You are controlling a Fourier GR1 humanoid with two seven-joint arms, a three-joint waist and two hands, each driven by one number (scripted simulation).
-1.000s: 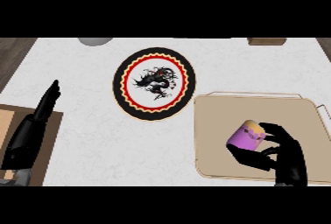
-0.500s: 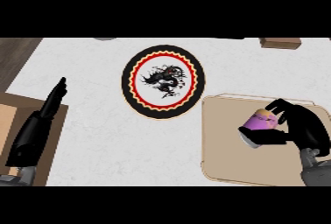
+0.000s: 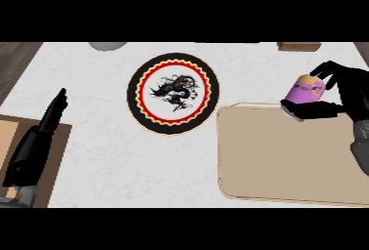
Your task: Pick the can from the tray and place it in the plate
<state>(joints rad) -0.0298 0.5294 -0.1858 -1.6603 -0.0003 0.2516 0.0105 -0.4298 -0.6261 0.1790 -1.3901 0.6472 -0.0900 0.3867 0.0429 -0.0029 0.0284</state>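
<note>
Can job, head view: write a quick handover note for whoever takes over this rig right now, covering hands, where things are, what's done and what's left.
Right hand: curled round the can, holding it above the far edge of the tray.
Left hand: open, fingers straight, resting at the view's left edge; holds nothing.
Plate: on the counter left of the tray, nothing on it.
Done: can gripped and off the tray floor.
Left: carry the can leftward over the plate, set it down, release. The way between looks free of other things.
</note>
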